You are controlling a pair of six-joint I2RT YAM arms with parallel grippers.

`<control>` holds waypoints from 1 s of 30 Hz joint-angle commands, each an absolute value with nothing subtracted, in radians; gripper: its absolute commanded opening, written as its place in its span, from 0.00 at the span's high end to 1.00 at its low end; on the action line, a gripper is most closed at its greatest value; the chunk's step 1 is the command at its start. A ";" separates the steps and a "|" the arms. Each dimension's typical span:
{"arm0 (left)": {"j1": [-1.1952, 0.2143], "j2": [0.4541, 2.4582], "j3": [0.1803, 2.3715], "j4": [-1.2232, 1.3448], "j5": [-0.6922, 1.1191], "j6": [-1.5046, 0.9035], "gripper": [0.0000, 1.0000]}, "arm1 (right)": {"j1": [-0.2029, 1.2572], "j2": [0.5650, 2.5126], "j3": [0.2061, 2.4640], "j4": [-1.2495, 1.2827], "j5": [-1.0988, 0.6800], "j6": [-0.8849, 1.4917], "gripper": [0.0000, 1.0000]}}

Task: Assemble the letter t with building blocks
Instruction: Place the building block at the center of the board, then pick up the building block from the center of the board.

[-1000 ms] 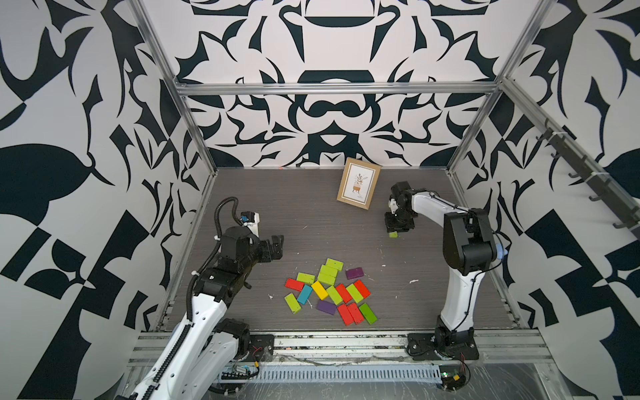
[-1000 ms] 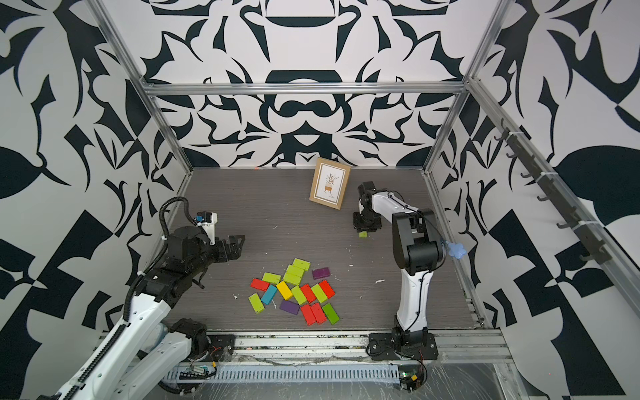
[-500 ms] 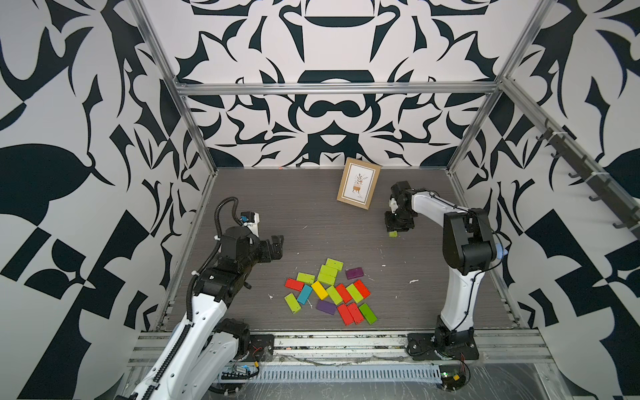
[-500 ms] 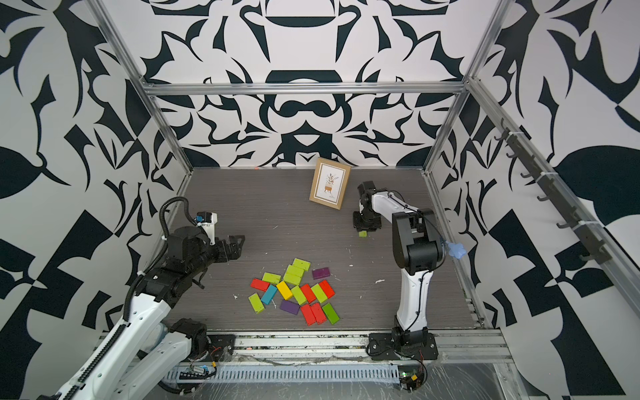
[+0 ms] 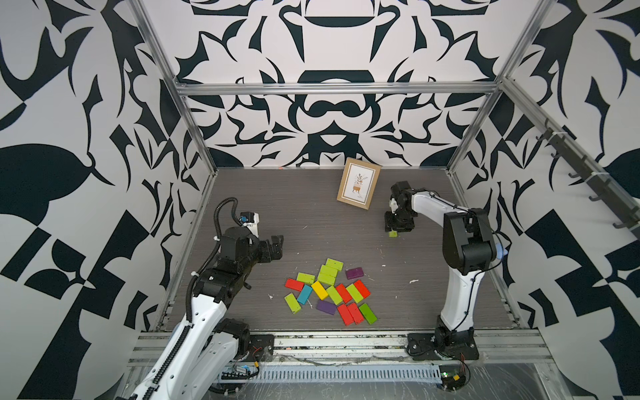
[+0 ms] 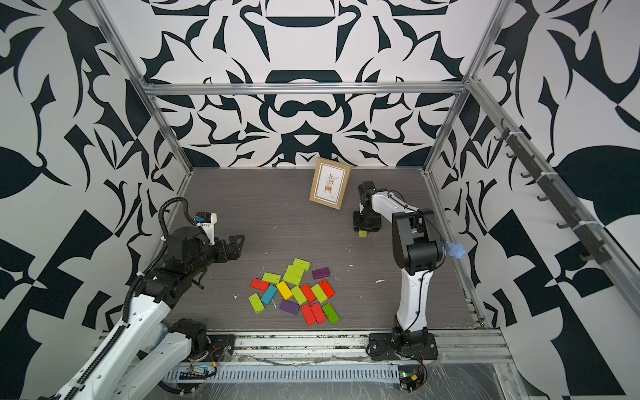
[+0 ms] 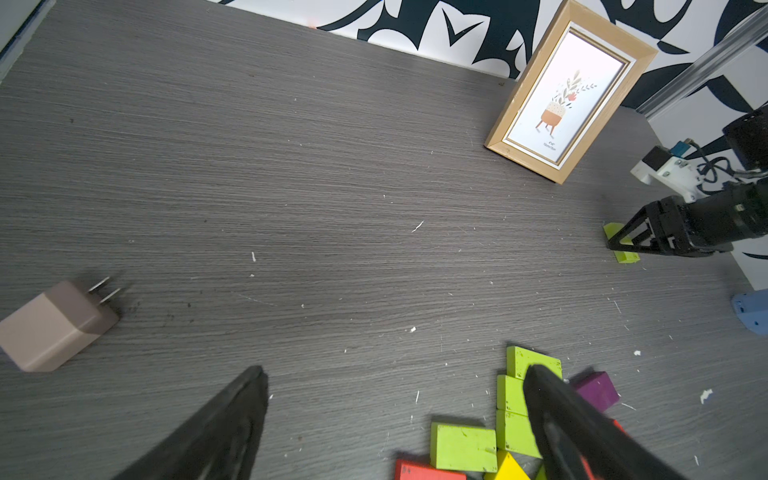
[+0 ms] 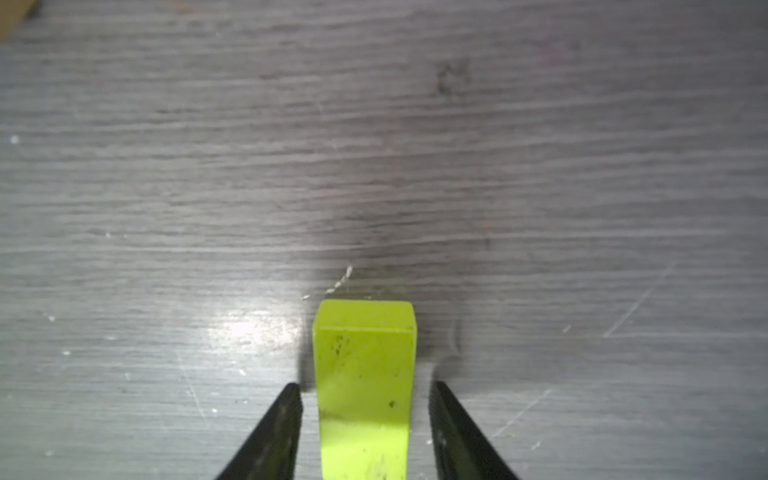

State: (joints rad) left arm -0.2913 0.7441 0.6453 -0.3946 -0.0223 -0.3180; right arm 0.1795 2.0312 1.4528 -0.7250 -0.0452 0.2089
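Looking down on my dark grey wood-grain tabletop (image 5: pixel 311 214), I see the loose cluster of small flat rectangular building blocks (image 5: pixel 334 294) in lime green, red, purple, yellow and blue lying near the front edge; the light wooden picture frame (image 5: pixel 358 183) stands toward the rear. My left gripper (image 5: pixel 278 246) hangs beside the cluster, jaws spread wide and empty; my right gripper (image 8: pixel 363 390), near the frame, is unclenched, straddling a single lime green block (image 8: pixel 363 357) that rests on the tabletop, untouched by either jaw.

Lime, red, purple, yellow and blue blocks (image 5: pixel 319 290); grey woodgrain table (image 5: pixel 294 207).
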 commanded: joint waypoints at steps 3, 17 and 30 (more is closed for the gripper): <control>-0.291 0.740 0.634 -0.415 -0.026 -0.329 0.00 | 0.190 1.954 1.494 -0.774 -0.055 0.203 0.34; -0.291 0.746 0.639 -0.420 -0.031 -0.329 0.00 | 0.278 1.728 1.444 -0.851 -0.037 0.194 0.29; -0.291 0.752 0.638 -0.418 -0.029 -0.331 0.00 | 0.541 1.387 1.100 -0.829 -0.020 0.312 0.30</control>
State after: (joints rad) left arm -0.2913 0.7509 0.6453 -0.3946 -0.0231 -0.3180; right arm 0.5011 1.4406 1.1500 -0.8154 -0.0330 0.2573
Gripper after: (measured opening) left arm 0.998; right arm 0.703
